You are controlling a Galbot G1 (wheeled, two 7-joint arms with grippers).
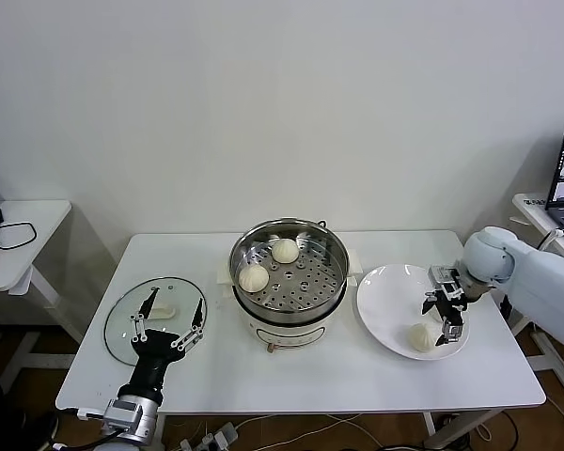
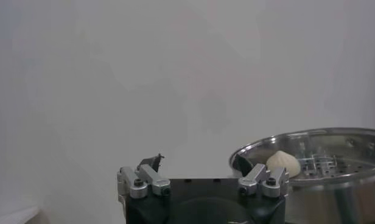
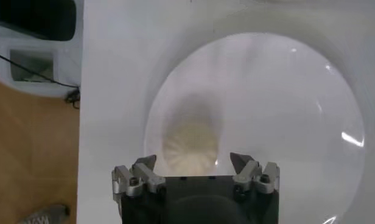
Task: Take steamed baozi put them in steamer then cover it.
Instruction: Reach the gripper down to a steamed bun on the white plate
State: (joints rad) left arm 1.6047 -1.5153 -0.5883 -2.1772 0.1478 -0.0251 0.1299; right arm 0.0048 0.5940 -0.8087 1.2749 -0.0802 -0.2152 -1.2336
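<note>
no readable text; laptop screen perhaps illegible.

White table (image 1: pixel 357 385) w/ glass lid (image 1: pixel 122 324), steamer (image 1: pixel 288 282) & plate (image 1: pixel 385 305) directly on it.

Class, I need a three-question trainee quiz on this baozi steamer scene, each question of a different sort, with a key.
1. How many baozi lie on the tray inside the steamer?
2. True or false: the glass lid is already on the steamer.
3. Which gripper hangs over the white plate, and how do its jaws stand? A) left, shut B) right, open C) right, shut on a bun

Key:
1. Two, one baozi toward the back and another on the robot's left side; a third bun lies on the plate.
2. False; it lies flat on the table, with the open left gripper above it.
3. B, the right gripper.
</note>
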